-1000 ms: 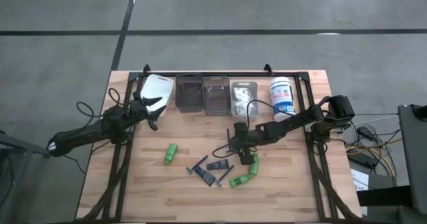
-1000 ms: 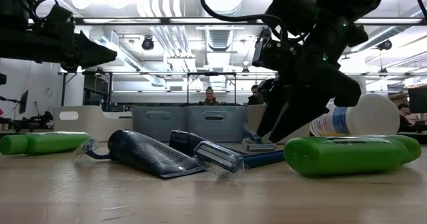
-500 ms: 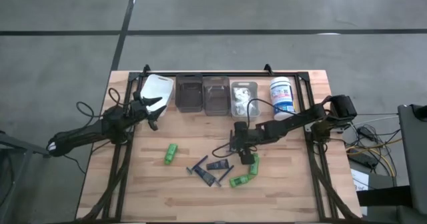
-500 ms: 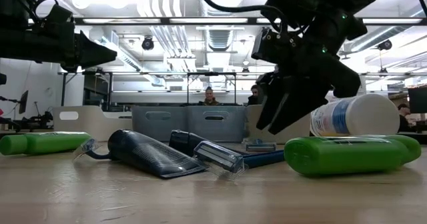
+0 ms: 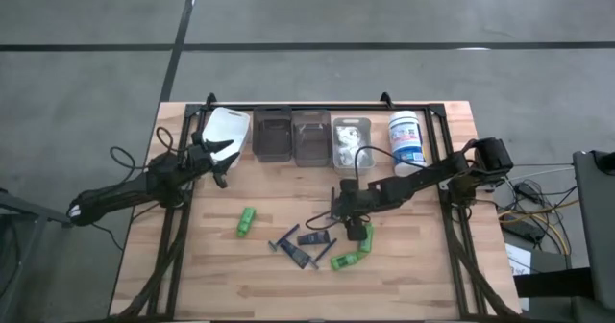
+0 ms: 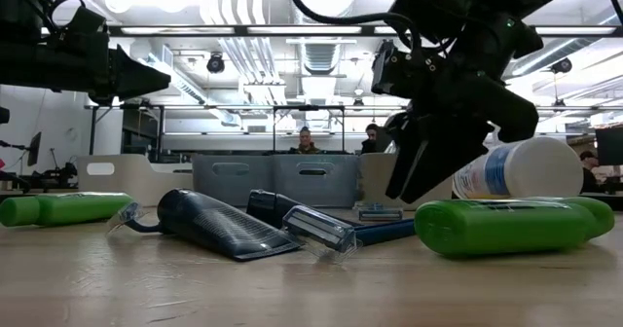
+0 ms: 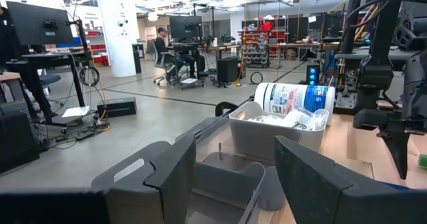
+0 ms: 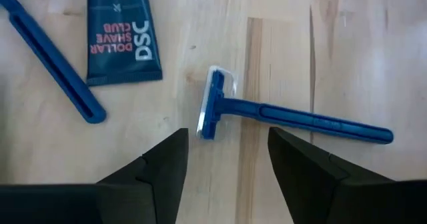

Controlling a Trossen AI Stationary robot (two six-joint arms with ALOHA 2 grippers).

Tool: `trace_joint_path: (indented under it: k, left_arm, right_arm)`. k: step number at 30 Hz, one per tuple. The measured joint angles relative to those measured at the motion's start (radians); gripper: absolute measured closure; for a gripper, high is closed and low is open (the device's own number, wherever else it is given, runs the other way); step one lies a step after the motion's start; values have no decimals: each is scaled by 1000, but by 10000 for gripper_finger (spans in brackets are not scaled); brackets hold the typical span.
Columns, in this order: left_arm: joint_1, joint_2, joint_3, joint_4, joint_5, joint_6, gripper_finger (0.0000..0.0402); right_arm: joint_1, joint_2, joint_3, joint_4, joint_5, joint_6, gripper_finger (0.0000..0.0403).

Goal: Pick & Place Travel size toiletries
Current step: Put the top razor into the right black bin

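Wooden worktop (image 5: 413,275) with toiletries scattered mid-table, bins along the back.

Right tool (image 8: 227,161) hovers over a blue razor (image 8: 293,117) lying flat, fingers spread either side, nothing gripped; a dark tube (image 8: 123,41) sits nearby. Left tool (image 5: 223,164) waits by the white bin (image 5: 229,128), open and empty. Green bottles (image 5: 246,220) lie on the wood.

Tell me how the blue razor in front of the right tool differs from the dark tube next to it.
The razor is a slim blue stick with a crosswise head under a clear cap; the tube is broad, flat and dark, with white lettering. The razor lies straight ahead of the right tool, whose fingers are open; the tube lies off to one side. Both rest flat on the wooden table, untouched.
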Motion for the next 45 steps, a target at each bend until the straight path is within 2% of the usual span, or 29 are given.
trace_joint_path:
  k: [11,24,29,34,39,42,45]
  left_arm:
    - [0,0,0,0,0,0,195]
    - [0,0,0,0,0,0,195]
    - [-1,0,0,0,0,0,195]
    - [-1,0,0,0,0,0,195]
    - [-1,0,0,0,0,0,195]
    - [-1,0,0,0,0,0,195]
    - [-1,0,0,0,0,0,195]
  right_arm:
    - [9,25,0,16,0,121,193]
    - [17,98,0,105,3,136,228]
    - [17,103,5,110,3,129,259]
    - [16,103,15,96,3,143,318]
    - [7,100,67,-37,3,132,375]
    - [-2,88,109,-143,3,96,384]
    - [-10,66,146,-219,-4,51,376]
